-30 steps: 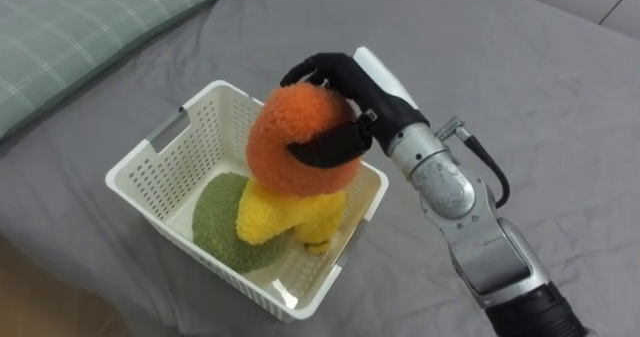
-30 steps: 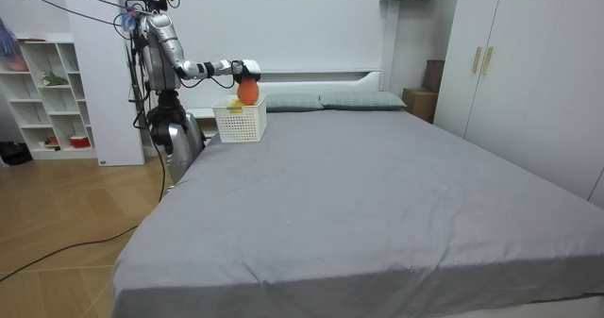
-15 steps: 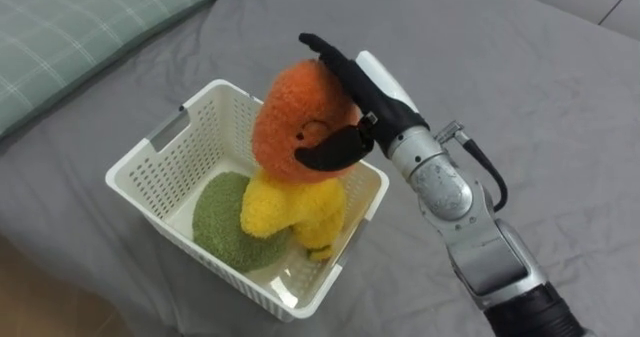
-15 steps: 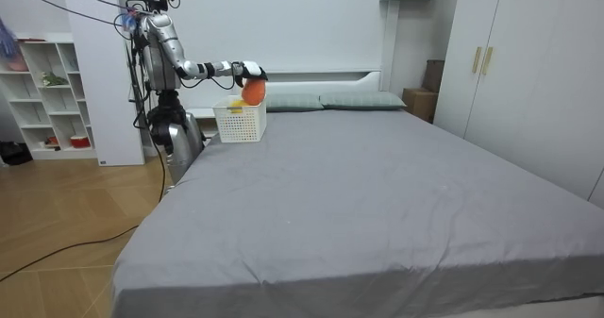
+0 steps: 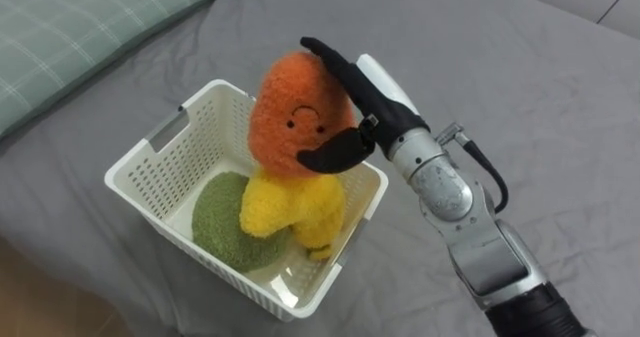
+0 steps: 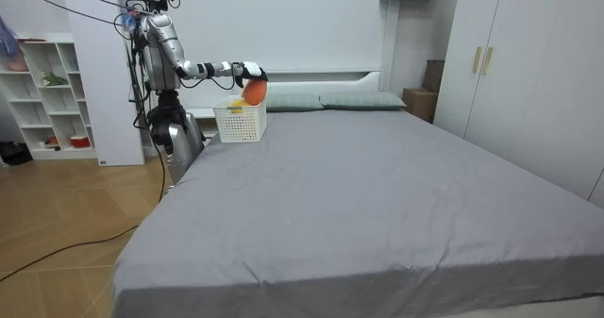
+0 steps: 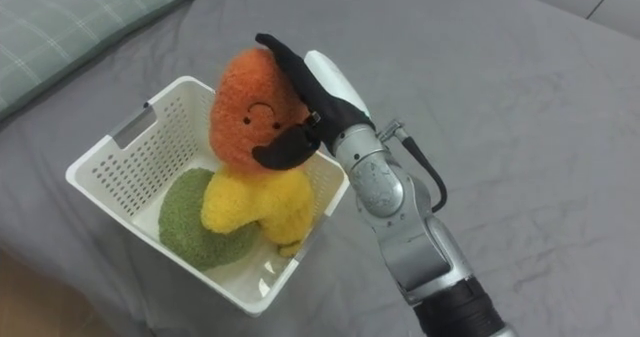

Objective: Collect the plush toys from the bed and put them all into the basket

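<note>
An orange plush toy, its face upside down (image 5: 293, 117), rests on a separate yellow plush in a white slotted basket (image 5: 150, 153) on the grey bed. Beside it in the basket lies a round green plush (image 5: 218, 223). My right hand (image 5: 376, 101) rests against the orange toy from the right. Its fingers lie straight along the back of the toy and the thumb reaches across the front below the toy's face. In the right eye view the hand (image 7: 322, 87) and the toy (image 7: 255, 112) stand the same way. The room view has me standing at the bed's head corner, arm stretched over the basket (image 6: 240, 122).
A green checked pillow (image 5: 80, 27) lies at the upper left, close to the basket. Grey sheet (image 5: 520, 87) spreads to the right and behind. The room view includes a shelf unit (image 6: 47, 92) behind me and a wardrobe (image 6: 528, 73) across the bed.
My right hand's fingers, curled over the orange toy a second ago, have straightened. The toy has tipped so its face now turns toward me; it rests in the basket.
</note>
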Robot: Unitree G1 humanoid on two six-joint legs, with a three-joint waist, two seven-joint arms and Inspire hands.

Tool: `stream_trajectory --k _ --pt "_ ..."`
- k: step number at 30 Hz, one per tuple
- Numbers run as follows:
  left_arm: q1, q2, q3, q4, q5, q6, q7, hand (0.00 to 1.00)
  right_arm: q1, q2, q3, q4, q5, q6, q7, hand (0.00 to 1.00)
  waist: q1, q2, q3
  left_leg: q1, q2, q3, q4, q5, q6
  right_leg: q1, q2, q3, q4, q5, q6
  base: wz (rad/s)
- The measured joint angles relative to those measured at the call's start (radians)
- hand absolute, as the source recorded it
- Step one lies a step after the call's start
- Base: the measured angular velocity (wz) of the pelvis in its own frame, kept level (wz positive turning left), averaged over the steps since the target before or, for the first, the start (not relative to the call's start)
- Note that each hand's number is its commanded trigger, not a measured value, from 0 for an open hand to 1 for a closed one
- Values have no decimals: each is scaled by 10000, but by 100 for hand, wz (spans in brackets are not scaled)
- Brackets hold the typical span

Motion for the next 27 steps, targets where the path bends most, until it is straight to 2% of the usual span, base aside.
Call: stream_trajectory --k 12,19,24,27 --pt "22 12 2 1 -2 58 5 0 -1 7 118 27 3 0 10 0 28 1 -38 -15 -2 -7 -1 0 0 -1 -4 -47 -2 0 0 0" --pt "83 191 14 51 9 147 11 0 -12 88 194 26 -2 0 -33 0 65 -35 -70 -35 -9 -76 79 1 1 44 -6 -69 3 -1 1 1" --pt "108 219 19 126 -5 157 38 0 -14 176 194 25 157 -1 -39 0 98 -111 -123 -42 -16 -112 139 2 -1 72 -7 -53 19 -1 1 2" --pt "125 239 15 130 -3 155 133 0 -14 211 195 25 480 -24 -39 0 104 -109 -122 -34 -16 -91 147 2 -1 72 -5 1 26 -1 0 -1"
